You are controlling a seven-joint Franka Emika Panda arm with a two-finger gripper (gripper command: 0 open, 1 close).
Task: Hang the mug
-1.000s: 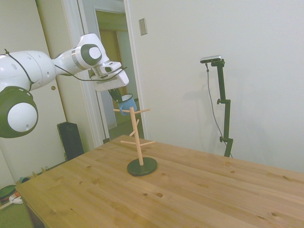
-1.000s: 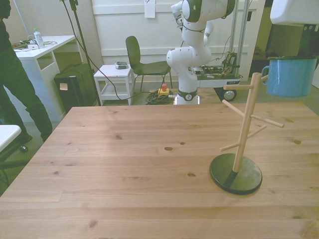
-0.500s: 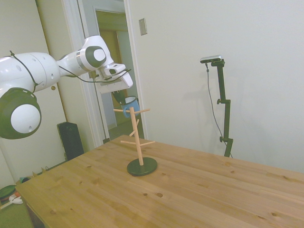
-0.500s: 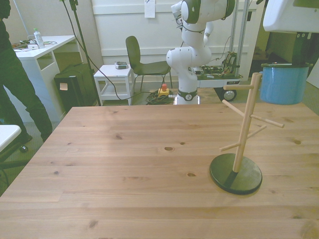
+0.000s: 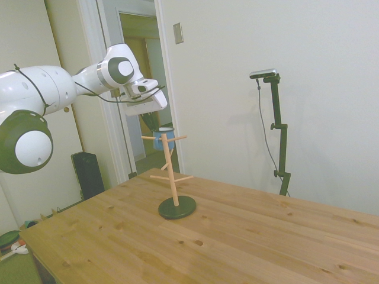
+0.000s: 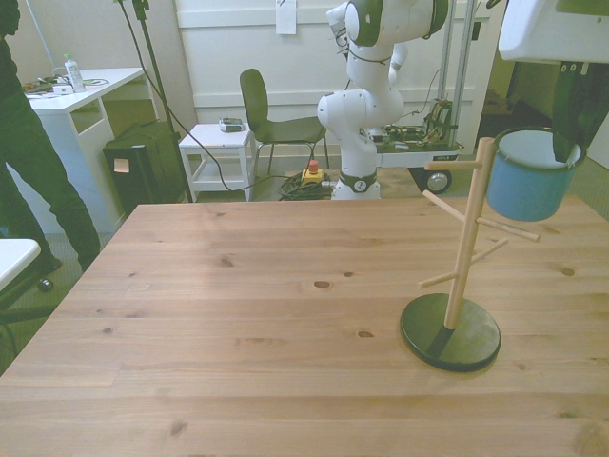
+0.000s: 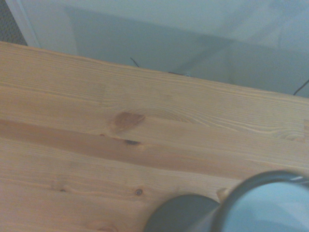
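Observation:
The light-blue mug (image 5: 164, 141) (image 6: 526, 179) hangs tilted at the top peg of the wooden peg stand (image 5: 172, 171) (image 6: 465, 238), on the side away from the front view's left. The stand's dark round base (image 6: 449, 331) rests on the table. My gripper (image 5: 150, 122) (image 6: 574, 143) is just above the mug and open. One dark finger (image 6: 574, 109) reaches down to the mug's rim; the other is cut off by the picture's edge. The wrist view catches the mug's rim (image 7: 270, 203) and the stand's base (image 7: 183, 215) from above.
The wooden table (image 6: 238, 314) stretches wide toward the front view's left. Behind it a person (image 6: 29, 162) stands at the left by a white desk (image 6: 71, 90), with a chair (image 6: 266, 119) and a small white cart (image 6: 221, 152) further back.
The mug has dropped away from my gripper and tipped, now hanging from the top peg. My gripper has stayed at about the same height and let go.

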